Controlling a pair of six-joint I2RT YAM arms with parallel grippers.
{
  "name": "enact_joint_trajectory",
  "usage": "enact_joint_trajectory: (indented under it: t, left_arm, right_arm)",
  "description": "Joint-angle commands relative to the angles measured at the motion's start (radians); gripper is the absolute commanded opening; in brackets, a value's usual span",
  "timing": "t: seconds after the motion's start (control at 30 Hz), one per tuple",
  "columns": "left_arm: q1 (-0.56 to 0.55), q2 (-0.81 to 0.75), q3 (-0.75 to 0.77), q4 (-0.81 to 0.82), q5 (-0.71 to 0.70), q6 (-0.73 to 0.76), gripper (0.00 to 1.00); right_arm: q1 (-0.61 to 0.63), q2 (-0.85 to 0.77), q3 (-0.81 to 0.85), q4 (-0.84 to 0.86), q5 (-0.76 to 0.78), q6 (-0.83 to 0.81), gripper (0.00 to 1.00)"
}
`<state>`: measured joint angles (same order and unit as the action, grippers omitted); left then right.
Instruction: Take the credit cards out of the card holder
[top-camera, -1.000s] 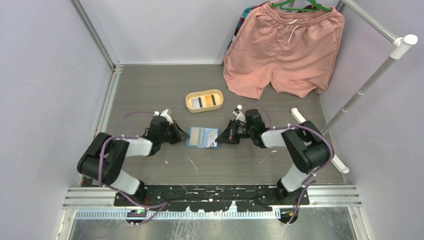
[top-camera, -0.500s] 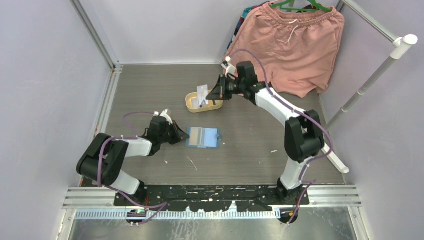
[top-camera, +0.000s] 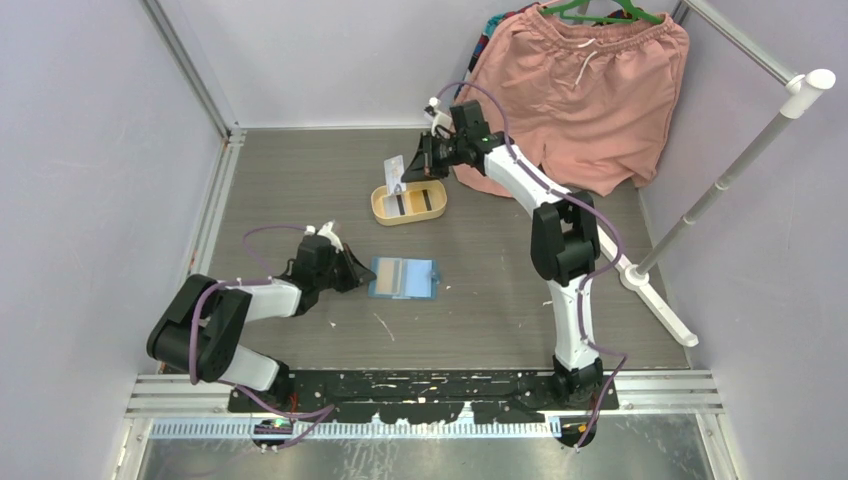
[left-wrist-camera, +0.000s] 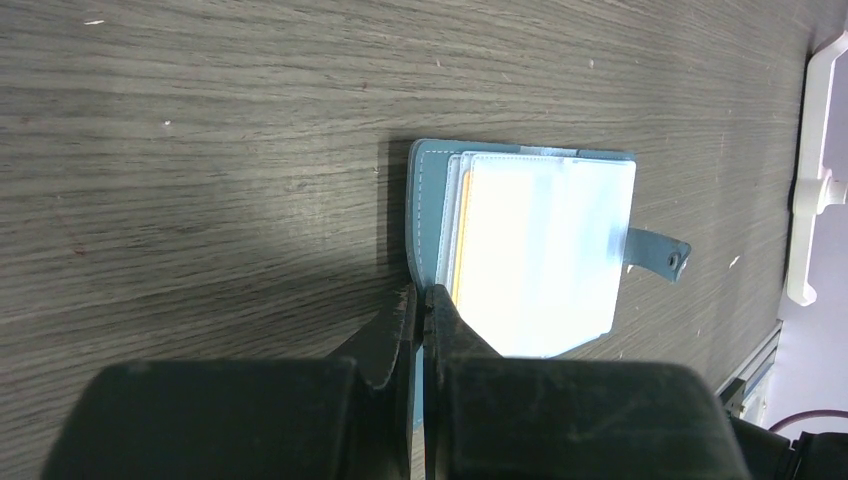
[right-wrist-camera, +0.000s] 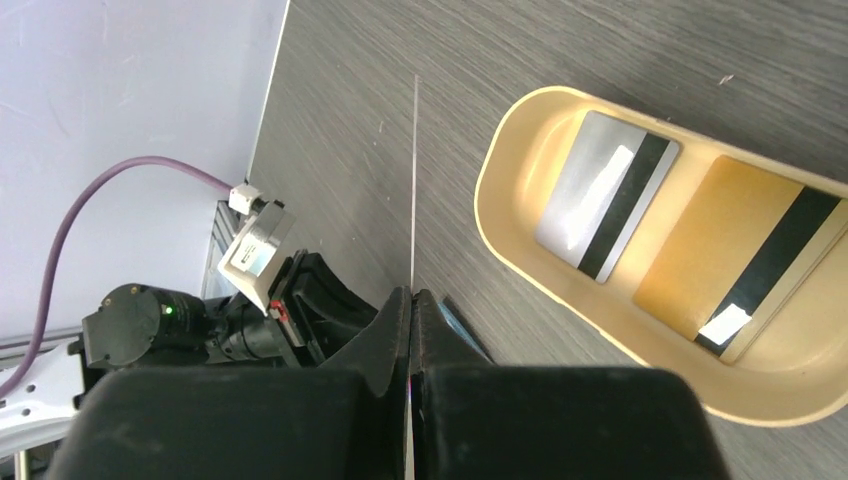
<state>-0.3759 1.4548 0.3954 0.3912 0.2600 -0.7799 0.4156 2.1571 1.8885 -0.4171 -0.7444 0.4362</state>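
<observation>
At left centre of the overhead view, your left gripper (top-camera: 360, 276) is clenched on the left edge of the card holder (top-camera: 405, 278). The holder lies open and flat on the table (top-camera: 300, 180) just to the gripper's right, with a yellow-edged card (left-wrist-camera: 463, 240) showing in its pocket. In the upper middle, your right gripper (top-camera: 409, 172) is clamped on a whitish card (top-camera: 396, 173), held upright just above the left end of the yellow tray (top-camera: 380, 206); a silver card (right-wrist-camera: 605, 195) lies left and a gold card (right-wrist-camera: 745, 250) right, each black-striped.
</observation>
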Motion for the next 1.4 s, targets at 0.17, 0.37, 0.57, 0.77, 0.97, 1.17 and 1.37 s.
enact_joint_trajectory:
  t: [0.17,0.37,0.57,0.77,0.97,1.17,1.37]
  left_arm:
    - [-0.003,0.000,-0.021,-0.147,-0.064,0.057,0.00]
    - [-0.003,0.000,-0.015,-0.157,-0.068,0.059,0.00]
    - [-0.003,0.016,-0.004,-0.164,-0.061,0.062,0.00]
    - [-0.003,0.026,0.005,-0.167,-0.060,0.061,0.00]
    - [-0.003,0.048,0.012,-0.166,-0.057,0.060,0.00]
    - [-0.002,0.064,0.017,-0.165,-0.054,0.059,0.00]
    - [-0.003,0.070,0.020,-0.169,-0.056,0.059,0.00]
  right_arm:
    - [-0.003,0.088,0.108,-0.033,-0.017,-0.028,0.01]
    - [-0.004,0.147,0.115,-0.008,-0.013,-0.013,0.01]
    - [-0.004,0.199,0.142,0.002,-0.013,0.001,0.01]
    - [-0.003,0.233,0.156,0.005,-0.024,0.010,0.01]
    - [-0.002,0.269,0.185,-0.020,-0.027,-0.007,0.01]
    - [-0.001,0.303,0.221,-0.057,-0.033,-0.025,0.01]
    - [-0.003,0.323,0.227,-0.078,-0.034,-0.040,0.01]
